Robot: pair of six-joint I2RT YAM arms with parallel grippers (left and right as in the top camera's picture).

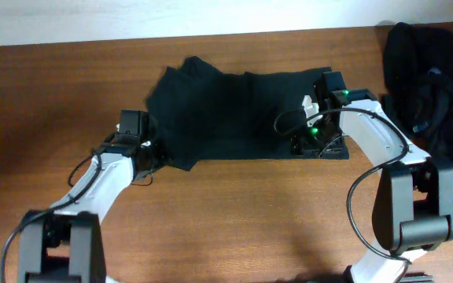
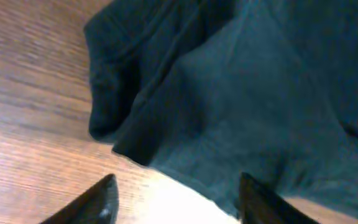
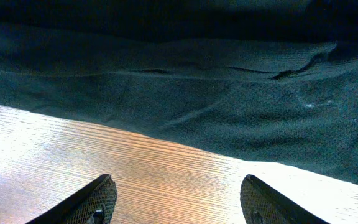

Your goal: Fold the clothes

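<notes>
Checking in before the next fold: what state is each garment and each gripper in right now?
black T-shirt: lying on the table, left end rumpled, near edge fairly straight, held by neither gripper.
pile of black clothes: heaped at the far right corner, unfolded, no gripper on it.
left gripper: open, empty, by the shirt's left end.
right gripper: open, empty, by the shirt's near right edge.

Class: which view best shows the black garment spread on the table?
Overhead: nearly the whole black garment shows, outline included. Left wrist shows only a rumpled corner; right wrist only a stretch of its edge.
</notes>
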